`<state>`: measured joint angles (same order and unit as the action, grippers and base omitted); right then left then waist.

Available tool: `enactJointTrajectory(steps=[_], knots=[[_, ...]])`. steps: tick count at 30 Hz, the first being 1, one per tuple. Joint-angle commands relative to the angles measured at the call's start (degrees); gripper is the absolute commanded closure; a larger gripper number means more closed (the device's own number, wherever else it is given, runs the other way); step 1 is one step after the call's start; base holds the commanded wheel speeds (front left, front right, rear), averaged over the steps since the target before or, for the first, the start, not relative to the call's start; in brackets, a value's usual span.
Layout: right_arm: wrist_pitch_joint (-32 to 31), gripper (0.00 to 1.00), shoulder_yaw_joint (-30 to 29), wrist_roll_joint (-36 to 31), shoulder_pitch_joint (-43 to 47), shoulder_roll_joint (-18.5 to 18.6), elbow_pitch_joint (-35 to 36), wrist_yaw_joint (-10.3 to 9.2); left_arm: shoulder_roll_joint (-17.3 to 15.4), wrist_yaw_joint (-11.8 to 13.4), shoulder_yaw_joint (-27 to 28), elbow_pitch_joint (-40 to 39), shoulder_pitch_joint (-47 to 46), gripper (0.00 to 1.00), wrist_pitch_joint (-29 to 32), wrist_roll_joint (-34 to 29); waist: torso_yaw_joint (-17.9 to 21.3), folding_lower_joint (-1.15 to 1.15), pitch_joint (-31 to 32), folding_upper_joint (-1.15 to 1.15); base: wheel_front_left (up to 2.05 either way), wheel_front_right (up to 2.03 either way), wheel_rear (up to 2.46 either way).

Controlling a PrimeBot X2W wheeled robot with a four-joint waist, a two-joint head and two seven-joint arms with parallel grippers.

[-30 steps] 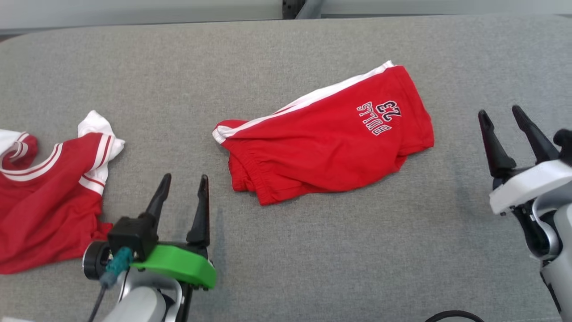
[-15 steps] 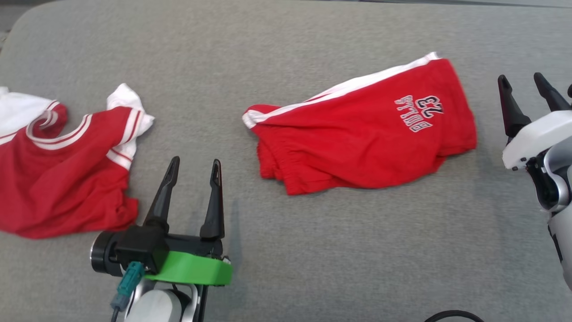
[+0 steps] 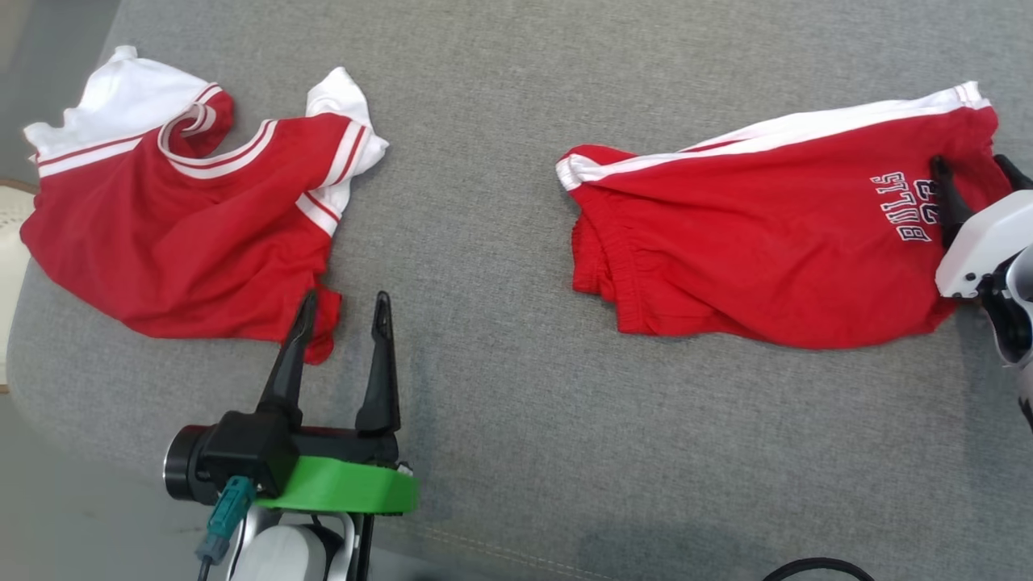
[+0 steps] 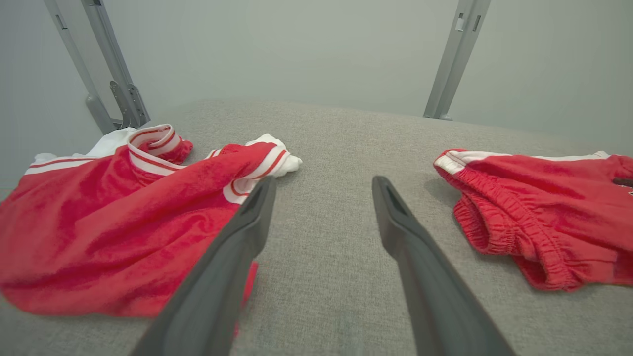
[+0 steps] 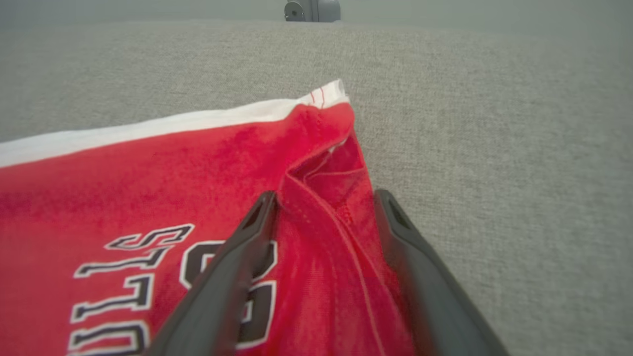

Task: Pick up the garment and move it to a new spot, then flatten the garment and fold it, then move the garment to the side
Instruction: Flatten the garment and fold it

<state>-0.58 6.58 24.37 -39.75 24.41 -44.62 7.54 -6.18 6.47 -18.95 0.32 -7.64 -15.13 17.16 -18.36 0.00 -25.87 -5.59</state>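
A gray fabric-covered counter (image 3: 484,121) holds two red garments lying well apart. At the left lies a rumpled red and white jersey (image 3: 177,226), its striped collar and white sleeves toward the far side. At the right lie red shorts (image 3: 750,242) with a white side stripe along the far edge, the elastic waistband pointing left and "BULLS" lettering near the right end.

The left claw (image 3: 344,298) is at the near left, released and empty, its two dark fingers spread and pointing away. One fingertip overlaps the near corner of the jersey, and the other is over bare fabric. The right claw (image 3: 968,161) is at the right end of the shorts, also released, its fingers spread on either side of the folded hem. It touches the cloth.
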Motion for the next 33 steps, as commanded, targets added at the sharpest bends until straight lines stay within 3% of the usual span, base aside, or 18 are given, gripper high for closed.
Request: enactJointTrajectory(steps=[1,4,5,6,11,19,25,33], knots=[[-1.0,0.0,1.0,0.1,1.4,-0.2,-3.2,-0.09,0.7,-0.8,1.2,0.5,1.2,0.0,0.0,-0.9,-1.3,0.0,-0.7,0.01,0.0,0.0,0.0],[-3.5,0.0,2.5,2.1,1.7,-1.3,-5.5,-0.09,1.3,-1.9,2.7,0.8,1.7,0.0,0.0,-1.6,-0.7,0.0,-0.3,0.01,0.0,0.0,0.0],[-4.4,0.56,3.1,3.3,2.0,-1.9,-5.8,-0.02,1.5,-2.2,3.1,1.0,1.9,0.0,0.0,-1.8,-0.4,0.0,-0.1,0.01,0.0,0.0,0.0],[-4.9,1.0,3.7,4.6,2.0,-2.5,-5.6,0.02,1.7,-2.6,3.5,1.1,2.1,0.0,0.0,-2.0,0.0,0.0,0.1,0.01,0.0,0.0,0.0],[-7.5,1.0,8.3,12.5,3.9,-1.8,-2.0,-0.06,2.5,-4.3,5.5,2.0,2.9,0.0,0.0,-3.1,4.0,0.0,1.9,0.01,0.0,0.0,0.0],[-7.5,1.0,8.2,22.3,5.9,-0.4,3.6,-0.16,2.8,-6.1,8.1,3.2,5.6,0.0,0.0,-3.5,11.7,0.0,6.5,0.01,0.0,0.0,0.0],[-9.0,1.0,4.8,28.9,9.5,2.3,5.0,-0.11,2.9,-8.3,9.0,4.7,7.8,0.0,0.0,-4.5,17.6,0.0,9.2,0.01,0.0,0.0,0.0],[-3.8,1.0,-5.5,28.7,8.8,8.1,-5.0,-0.07,3.1,-9.5,7.9,6.8,6.5,0.0,0.0,-5.2,19.0,0.0,9.0,0.01,0.0,0.0,0.0]])
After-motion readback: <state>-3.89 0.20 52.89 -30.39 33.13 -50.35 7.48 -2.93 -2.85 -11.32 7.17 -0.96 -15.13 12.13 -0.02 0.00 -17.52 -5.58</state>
